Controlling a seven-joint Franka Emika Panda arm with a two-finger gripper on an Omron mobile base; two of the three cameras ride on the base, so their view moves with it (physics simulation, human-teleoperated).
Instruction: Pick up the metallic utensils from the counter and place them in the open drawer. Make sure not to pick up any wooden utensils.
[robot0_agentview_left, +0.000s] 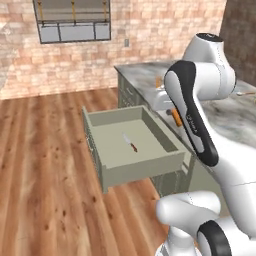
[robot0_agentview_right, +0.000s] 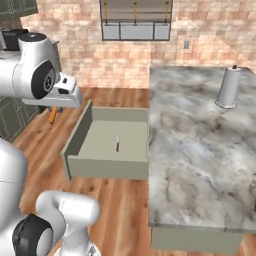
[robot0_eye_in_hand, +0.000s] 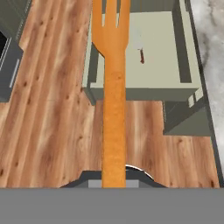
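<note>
An orange fork (robot0_eye_in_hand: 114, 87) is clamped in the closed gripper (robot0_eye_in_hand: 114, 177) and held above the wood floor, just outside the open drawer (robot0_eye_in_hand: 144, 93). A small knife (robot0_eye_in_hand: 140, 49) is seen lying flat on the drawer's pale floor, well beyond the fork's tines.

The white robot arm with dark joints rises from its base and bends sharply at a high elbow. In the left base view its long upper link slopes down across the right side of the picture, a dark band running along it. In the right base view the rounded wrist housing sits at the upper left, and the hand reaches out to the right from it. The pincer (robot0_eye_in_hand: 113, 177) is closed tight on the handle of an orange fork (robot0_eye_in_hand: 113, 87), which points straight ahead, away from the hand, prongs outward.
</note>
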